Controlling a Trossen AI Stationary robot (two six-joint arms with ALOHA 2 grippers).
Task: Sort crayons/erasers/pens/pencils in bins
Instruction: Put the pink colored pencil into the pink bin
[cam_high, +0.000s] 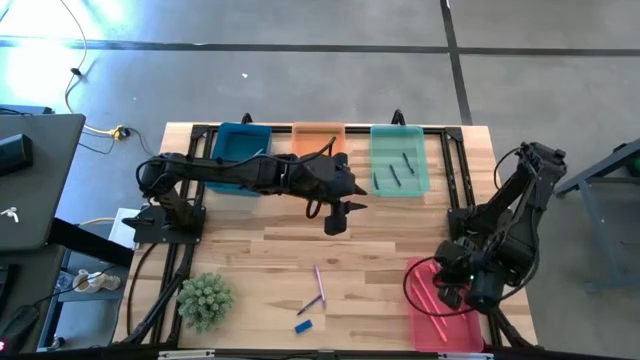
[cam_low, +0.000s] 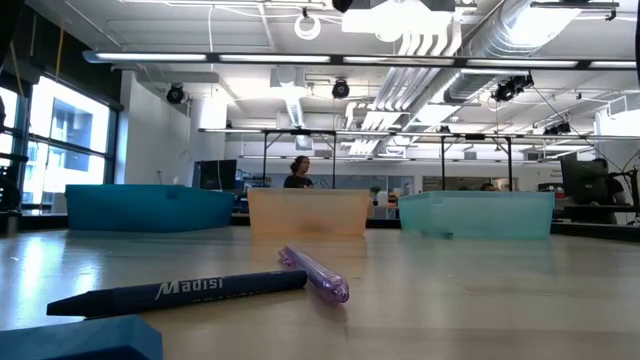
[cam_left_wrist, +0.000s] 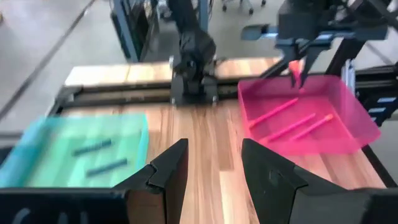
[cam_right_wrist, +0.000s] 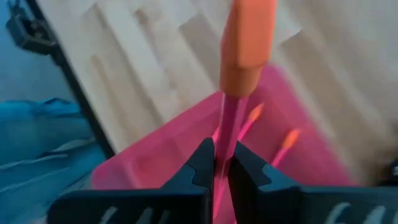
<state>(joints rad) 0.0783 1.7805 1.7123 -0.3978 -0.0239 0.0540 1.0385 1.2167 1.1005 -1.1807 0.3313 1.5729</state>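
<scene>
From above, the left gripper (cam_high: 335, 218) hangs over bare wood in front of the orange bin (cam_high: 318, 139), arm stretched across past the blue bin (cam_high: 240, 146), while the right gripper (cam_high: 447, 290) sits over the pink bin (cam_high: 444, 315). A blue eraser (cam_high: 303, 326) lies near the front edge, beside a purple pen (cam_high: 319, 284).

At table height, neither arm shows; a dark crayon (cam_low: 180, 291) lies touching the pen.

Past the left wrist, the fingers (cam_left_wrist: 169, 168) stand apart, holding nothing (the teal bin (cam_left_wrist: 74, 155) blurs beside them).

Past the right wrist, the fingers (cam_right_wrist: 200, 167) pinch a pink pencil (cam_right_wrist: 239, 74) upright above the pink bin.
</scene>
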